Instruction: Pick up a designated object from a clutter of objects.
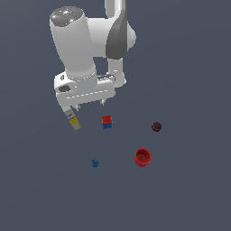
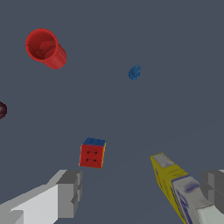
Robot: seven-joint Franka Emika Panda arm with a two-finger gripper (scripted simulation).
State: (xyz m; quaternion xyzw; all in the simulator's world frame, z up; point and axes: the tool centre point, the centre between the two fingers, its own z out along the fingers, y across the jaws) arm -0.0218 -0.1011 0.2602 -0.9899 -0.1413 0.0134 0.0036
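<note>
White-yellow box (image 1: 72, 118) left of centre in exterior view, beside one finger (image 2: 215, 186) of gripper (image 1: 89, 106); jaws spread wide, nothing gripped. Grasp and lift pending.

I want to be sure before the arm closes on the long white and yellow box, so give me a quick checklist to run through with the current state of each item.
1. Gripper open: ok, fingers spread wide.
2. White-yellow box centred between fingers: not ok, it sits right beside one finger.
3. Red-and-blue cube out of the closing path: cannot tell, it lies just ahead of the gap.
4. Red cup clear: ok, far off.
5. Height over the box: cannot tell.
</note>
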